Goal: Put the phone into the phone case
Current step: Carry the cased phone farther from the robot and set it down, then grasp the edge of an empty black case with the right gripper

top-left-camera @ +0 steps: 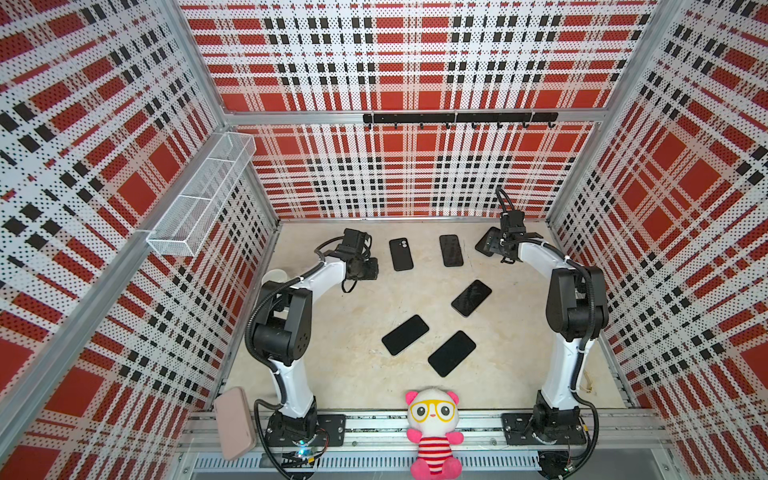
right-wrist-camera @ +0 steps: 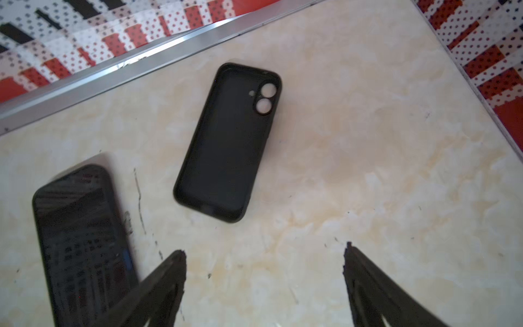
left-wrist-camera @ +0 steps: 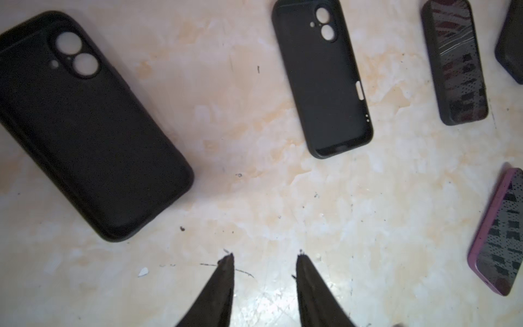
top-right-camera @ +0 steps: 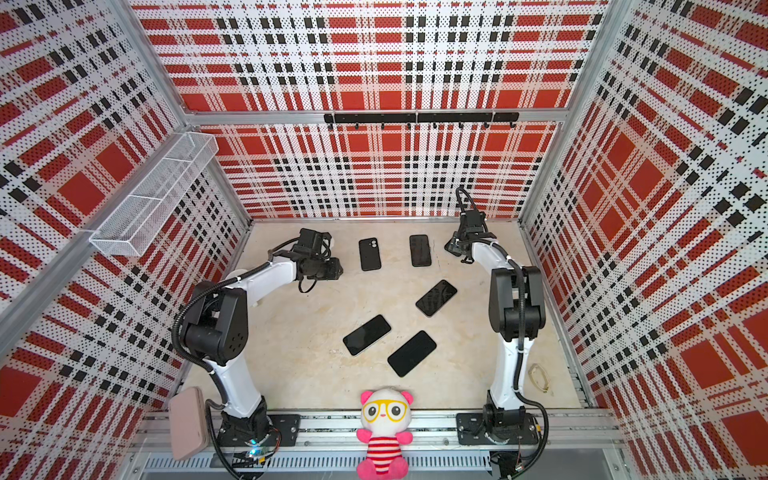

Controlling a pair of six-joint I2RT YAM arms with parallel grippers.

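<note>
As fetching the phone [top-left-camera: 451, 250] seems the step now, a top view shows it on the worktop [top-left-camera: 353, 324], just beside the empty phone case [top-left-camera: 483, 243]. Left wrist: the left hand [left-wrist-camera: 265, 256] hangs partly open, empty. Right wrist: the right hand [right-wrist-camera: 264, 249] gapes empty, phone beside one finger [right-wrist-camera: 158, 283]; it should pinch the long edges squarely

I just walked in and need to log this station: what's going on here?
Two robot arms are set to put a phone into a case, and neither holds anything. The left pincer is open beside a black case. The right pincer is wide open near another empty case. Phones, like the middle phone, lie loose between the arms.
</note>
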